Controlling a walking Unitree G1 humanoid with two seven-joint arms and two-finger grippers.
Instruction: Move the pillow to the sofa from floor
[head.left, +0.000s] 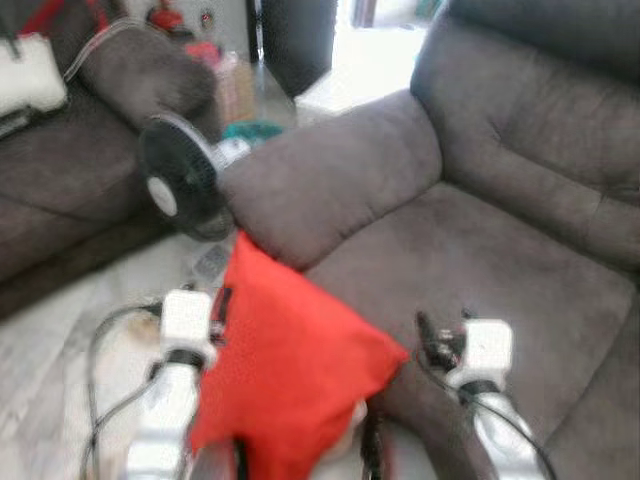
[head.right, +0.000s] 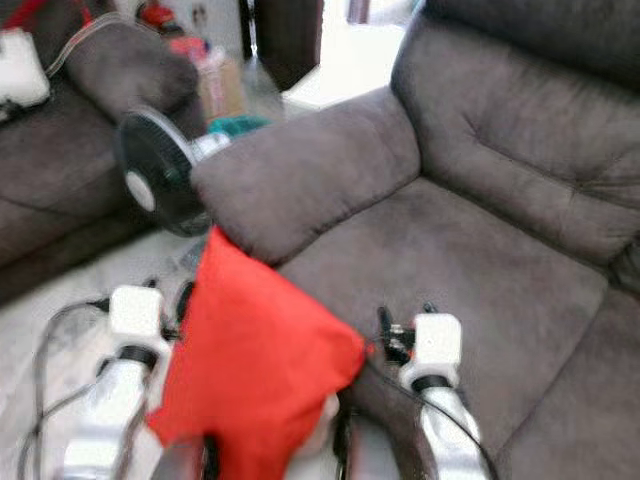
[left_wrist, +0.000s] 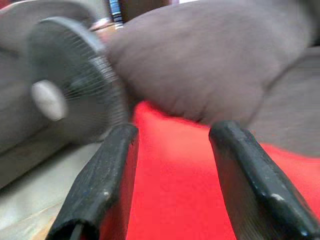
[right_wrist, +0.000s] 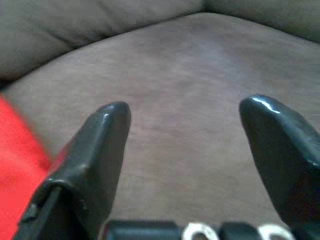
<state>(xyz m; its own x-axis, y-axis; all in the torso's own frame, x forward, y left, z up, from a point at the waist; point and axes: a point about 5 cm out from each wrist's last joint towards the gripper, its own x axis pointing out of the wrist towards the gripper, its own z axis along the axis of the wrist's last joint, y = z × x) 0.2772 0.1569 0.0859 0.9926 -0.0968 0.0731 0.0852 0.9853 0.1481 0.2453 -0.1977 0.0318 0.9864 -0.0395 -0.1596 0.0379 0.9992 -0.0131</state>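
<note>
The red pillow (head.left: 285, 365) sits between the robot's two arms, its top corner pointing toward 11 o'clock and its right corner touching the front edge of the grey sofa (head.left: 480, 270) seat. The left gripper (left_wrist: 172, 175) has its jaws apart, with the pillow's red fabric lying between and under them. The right gripper (right_wrist: 185, 150) hovers over the sofa seat at about 3 o'clock of the pillow, jaws wide apart and holding nothing. A black fan (head.left: 180, 180) stands at 11 o'clock, beside the sofa's armrest (head.left: 330, 175).

Red pillow (head.left: 285, 365) against sofa (head.left: 480, 250) front
</note>
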